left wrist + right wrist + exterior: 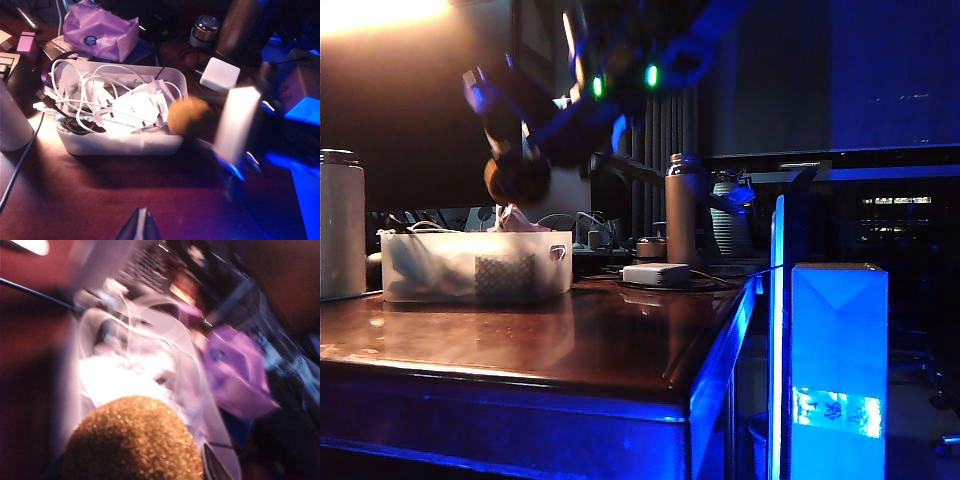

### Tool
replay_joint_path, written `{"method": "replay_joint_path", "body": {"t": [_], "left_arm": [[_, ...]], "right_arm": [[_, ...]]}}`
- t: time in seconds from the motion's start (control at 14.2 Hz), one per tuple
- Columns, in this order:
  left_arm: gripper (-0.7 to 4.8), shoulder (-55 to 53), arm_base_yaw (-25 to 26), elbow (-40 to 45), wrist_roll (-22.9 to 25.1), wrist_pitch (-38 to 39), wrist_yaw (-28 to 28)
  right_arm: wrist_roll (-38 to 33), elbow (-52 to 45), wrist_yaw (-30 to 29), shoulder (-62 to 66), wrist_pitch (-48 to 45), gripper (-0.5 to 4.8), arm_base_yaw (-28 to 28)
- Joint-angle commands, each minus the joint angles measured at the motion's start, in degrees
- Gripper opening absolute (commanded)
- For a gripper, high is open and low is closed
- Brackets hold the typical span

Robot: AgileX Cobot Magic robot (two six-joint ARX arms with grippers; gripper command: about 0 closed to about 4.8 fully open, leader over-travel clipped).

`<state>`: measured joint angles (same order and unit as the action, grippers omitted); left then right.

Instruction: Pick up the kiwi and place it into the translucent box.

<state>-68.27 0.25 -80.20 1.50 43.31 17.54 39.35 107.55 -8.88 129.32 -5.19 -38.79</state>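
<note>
The kiwi [518,182] is brown and fuzzy and hangs in the air just above the translucent box [430,285]. My right gripper [512,160] is shut on it, and the arm is blurred as it reaches across to the left side. From the left wrist the kiwi [190,116] shows over the box's near corner [150,146], with a blurred white finger [236,125] beside it. At the right wrist the kiwi [132,440] fills the space between the right gripper's [135,462] jaws above the box's white cables [145,375]. My left gripper [141,226] is shut over bare table in front of the box.
A tall white cylinder [340,225] stands left of the box. Behind the box are a purple bag [100,32] and a metal bottle [682,205], and to the right of the box is a white adapter [656,273]. The table's edge [720,340] drops off on the right beside a blue-lit carton [838,370].
</note>
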Motion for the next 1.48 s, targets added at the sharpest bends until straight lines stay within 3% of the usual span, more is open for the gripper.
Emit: {"method": "replay_joint_path", "body": {"t": [0.07, 0.28, 0.49, 0.56, 0.71, 0.78, 1.48], "left_arm": [[0.13, 0.1, 0.0, -0.3, 0.0, -0.3, 0.3], [0.13, 0.1, 0.0, -0.3, 0.0, 0.8, 0.3], [0.13, 0.1, 0.0, -0.3, 0.0, 1.0, 0.3], [0.13, 0.1, 0.0, -0.3, 0.0, 1.0, 0.3], [0.13, 0.1, 0.0, -0.3, 0.0, 0.9, 0.3], [0.13, 0.1, 0.0, -0.3, 0.0, 0.9, 0.3], [0.13, 0.1, 0.0, -0.3, 0.0, 1.0, 0.3]], "right_arm": [[-0.3, 8.6, 0.0, 6.3, -1.1, 1.85, 0.6], [-2.1, 18.6, -0.2, 14.6, 0.2, 1.85, 1.2], [-2.1, 20.2, -0.2, 17.2, 3.6, 1.86, 1.3], [-2.1, 20.2, -0.2, 17.2, 3.6, 2.48, 1.2], [-2.1, 20.2, -0.2, 16.7, 1.4, 4.22, 1.2], [-2.1, 20.2, 0.0, 16.2, 1.5, 4.48, 1.3], [-4.1, 20.2, -0.4, 9.7, -2.7, 4.54, 1.6]]}}
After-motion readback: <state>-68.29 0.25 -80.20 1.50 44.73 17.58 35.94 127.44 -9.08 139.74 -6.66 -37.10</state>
